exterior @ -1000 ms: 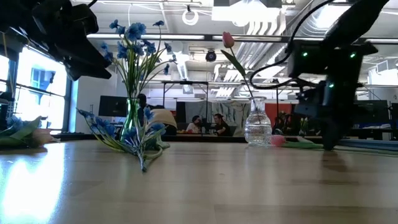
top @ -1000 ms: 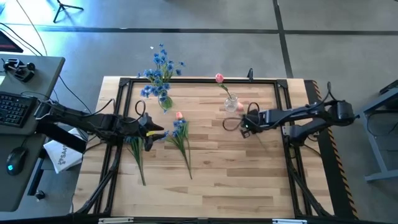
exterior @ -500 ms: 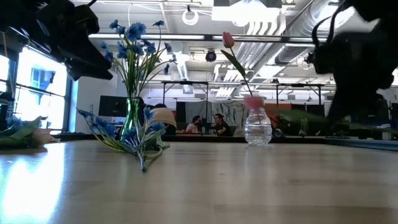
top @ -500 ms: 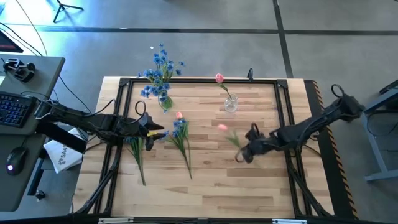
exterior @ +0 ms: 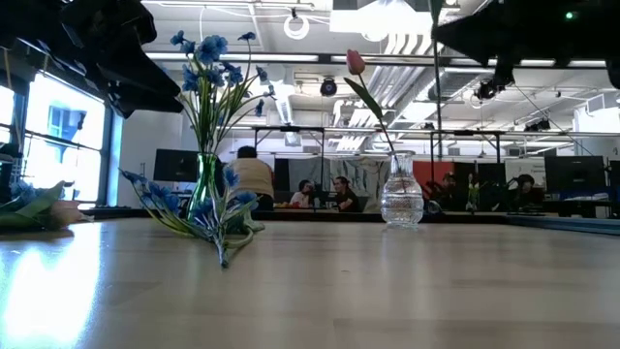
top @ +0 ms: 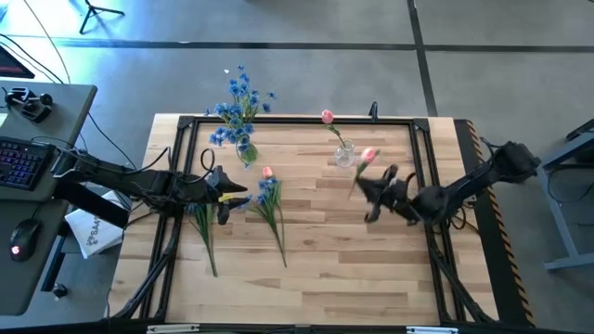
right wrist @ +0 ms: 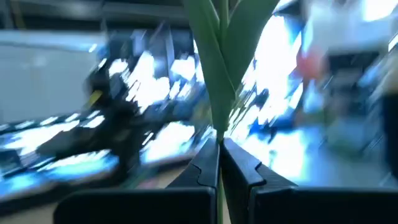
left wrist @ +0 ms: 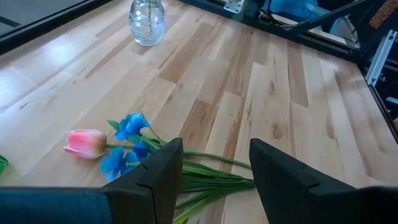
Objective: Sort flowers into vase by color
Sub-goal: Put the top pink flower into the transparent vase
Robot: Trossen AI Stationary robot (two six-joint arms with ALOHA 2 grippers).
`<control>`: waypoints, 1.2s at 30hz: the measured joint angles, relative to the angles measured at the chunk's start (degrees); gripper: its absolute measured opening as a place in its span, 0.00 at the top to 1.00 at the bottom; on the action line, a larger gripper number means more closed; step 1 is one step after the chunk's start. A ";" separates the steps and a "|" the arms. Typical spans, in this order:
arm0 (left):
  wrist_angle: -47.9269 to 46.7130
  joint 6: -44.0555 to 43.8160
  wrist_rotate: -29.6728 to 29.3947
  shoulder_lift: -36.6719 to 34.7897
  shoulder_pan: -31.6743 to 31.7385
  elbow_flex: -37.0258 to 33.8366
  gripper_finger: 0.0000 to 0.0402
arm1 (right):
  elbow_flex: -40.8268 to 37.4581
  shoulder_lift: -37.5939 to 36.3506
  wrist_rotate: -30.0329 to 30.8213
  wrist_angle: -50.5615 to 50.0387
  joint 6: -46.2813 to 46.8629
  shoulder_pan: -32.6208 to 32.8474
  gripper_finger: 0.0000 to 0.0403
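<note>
Above the table's right half, the right gripper (top: 374,188) is clamped on a pink tulip (top: 368,156) with green stem, lifted beside the round glass vase (top: 344,155). Left gripper (left wrist: 214,163), jaws apart, hovers over blue-blossom stems (left wrist: 127,143).

Right gripper (top: 371,190) holds pink tulip (top: 368,156) beside round vase (top: 344,156).
</note>
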 joint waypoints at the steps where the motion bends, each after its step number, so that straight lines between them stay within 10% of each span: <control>1: 0.02 0.00 0.00 -0.02 0.02 0.00 0.57 | 0.00 0.00 -0.85 3.68 -4.13 -1.92 1.00; 16: -0.16 0.41 -0.48 0.83 0.04 0.02 0.57 | 5.36 -1.11 -17.73 2.53 1.37 -36.12 1.00; 29: -0.07 0.46 -0.61 1.13 0.04 0.02 0.57 | 6.10 -1.11 -20.20 -14.58 13.89 -41.57 0.99; 36: -0.07 0.46 -0.61 1.11 0.04 0.02 0.57 | 6.12 -1.50 -20.19 -27.74 16.18 -41.57 0.81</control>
